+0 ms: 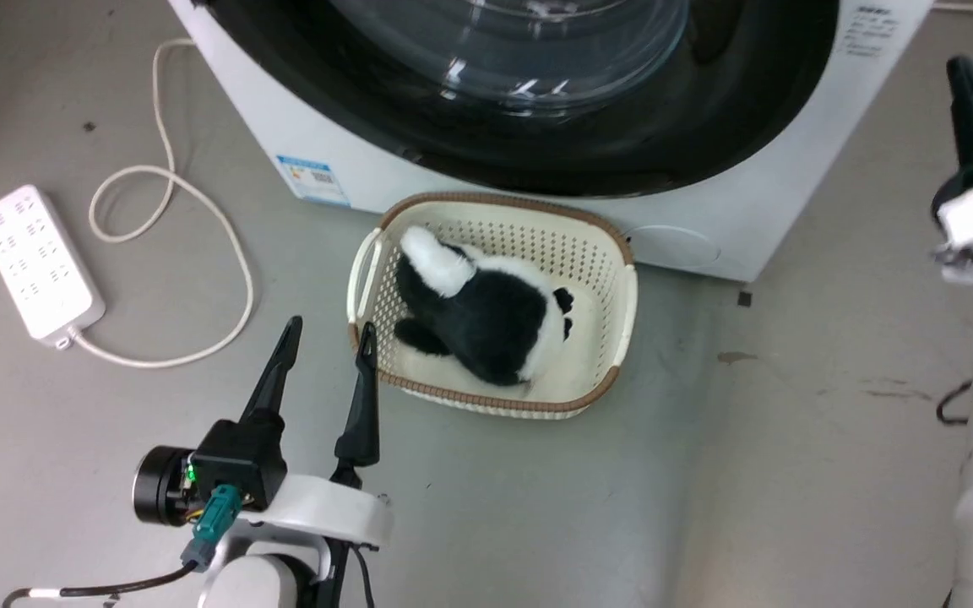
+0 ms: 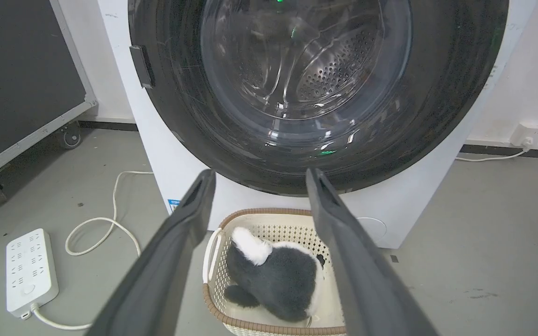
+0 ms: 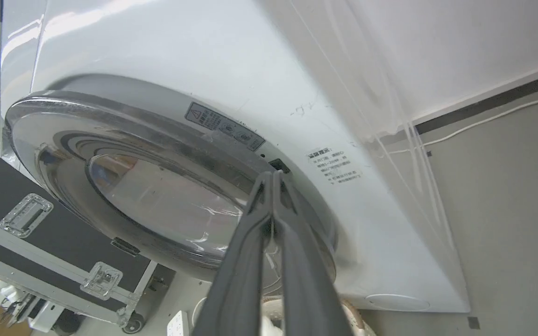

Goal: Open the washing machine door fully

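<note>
Left gripper (image 1: 329, 325) gapes empty by the basket (image 1: 503, 200) — right gripper (image 3: 272, 173) closed at the washing machine door (image 3: 157, 196).

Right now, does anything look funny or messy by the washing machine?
Nothing looks broken. The odd bit is a black-and-white plush toy lying in the cream basket on the floor, just in front of the washing machine, below its slightly open door. A white power strip lies to the left, its cord looping loosely.
</note>
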Motion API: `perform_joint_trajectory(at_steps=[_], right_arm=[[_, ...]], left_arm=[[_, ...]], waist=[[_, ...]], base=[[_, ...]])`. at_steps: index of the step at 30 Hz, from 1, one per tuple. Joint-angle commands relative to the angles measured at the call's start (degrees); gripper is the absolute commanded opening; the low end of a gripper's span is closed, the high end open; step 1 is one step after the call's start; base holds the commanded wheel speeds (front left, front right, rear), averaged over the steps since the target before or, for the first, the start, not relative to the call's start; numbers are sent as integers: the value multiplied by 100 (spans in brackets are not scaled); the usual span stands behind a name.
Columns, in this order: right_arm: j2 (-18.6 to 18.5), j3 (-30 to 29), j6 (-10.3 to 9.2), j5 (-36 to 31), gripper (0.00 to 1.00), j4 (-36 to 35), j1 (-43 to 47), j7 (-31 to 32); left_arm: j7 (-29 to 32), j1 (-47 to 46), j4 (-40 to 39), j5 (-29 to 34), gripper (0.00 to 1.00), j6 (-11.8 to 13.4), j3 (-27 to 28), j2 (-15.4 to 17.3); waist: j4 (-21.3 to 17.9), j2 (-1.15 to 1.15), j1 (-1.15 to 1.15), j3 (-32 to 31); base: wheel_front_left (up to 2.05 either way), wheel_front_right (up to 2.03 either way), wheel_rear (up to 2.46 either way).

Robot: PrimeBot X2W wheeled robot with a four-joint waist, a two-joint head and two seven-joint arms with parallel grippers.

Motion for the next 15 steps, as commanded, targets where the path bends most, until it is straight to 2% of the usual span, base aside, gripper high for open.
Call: perform_joint_trajectory(at_steps=[1,7,15], right_arm=[[29,-177,-3,245,0,270,-369,189],[36,-625,-3,737,0,1118,-1224,917],[-8,-1339,-3,800,0,2061,-2193,1637]], left_arm=[[-75,-138,-14,-49,100,30,-35,5],[-147,-239,13,-116,100,59,-149,5],[-243,-342,38,-212,100,122,-295,5]], waist=[[94,0,-1,106],[266,0,-1,257],[502,0,-1,416]], base=[[0,0,0],[0,0,0],[0,0,0]])
